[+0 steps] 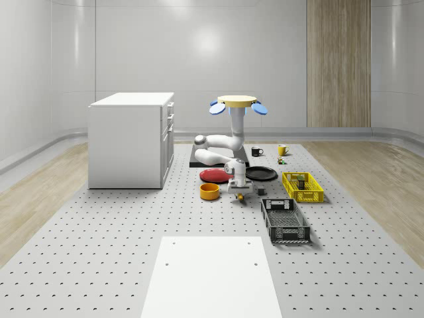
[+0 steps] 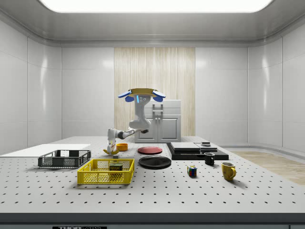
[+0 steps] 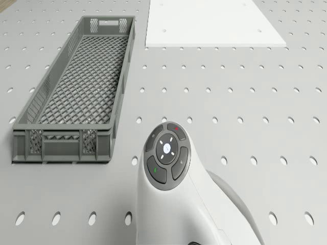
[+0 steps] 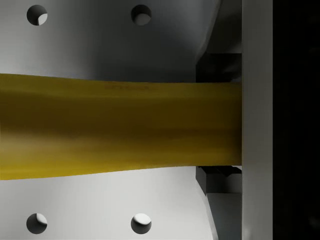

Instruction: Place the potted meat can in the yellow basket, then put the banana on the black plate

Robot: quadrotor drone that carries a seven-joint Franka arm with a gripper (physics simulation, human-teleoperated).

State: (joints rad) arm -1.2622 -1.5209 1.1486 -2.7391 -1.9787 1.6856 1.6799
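Since the can's half looks done, banana first: the banana (image 4: 120,125) runs straight across the wrist view, and the fingers (image 4: 218,70) are pinching it from both sides at the end the camera sees best. Its other end is cut off at the frame edge. In the side view the gripper (image 2: 112,148) points down with the banana (image 2: 112,152) right at the worktop (image 2: 157,191). I honestly can't tell whether it's touching the surface or just off it.

The potted meat can (image 2: 115,167) sits inside the yellow basket (image 2: 90,177). There's a label on it, but the writing is too small for me to read. In the whole-scene view the can is just a dark blob in the basket (image 1: 311,196), which is at 3 o'clock from the banana (image 1: 242,197).

The black plate (image 1: 262,173) is at about 1 o'clock from the banana, with a red plate (image 1: 213,175) at 10 and an orange bowl (image 1: 209,191) at 9. A grey crate (image 1: 285,220) lies at 4 to 5 o'clock.

The drone (image 1: 238,101) hovers above the worktop at 12 o'clock from the banana, behind the plates, with its arm (image 1: 222,142) folding down towards the front.

The drone view adds the arm's button pad (image 3: 166,158), the grey crate's mesh (image 3: 76,87) and a white panel (image 3: 214,23).
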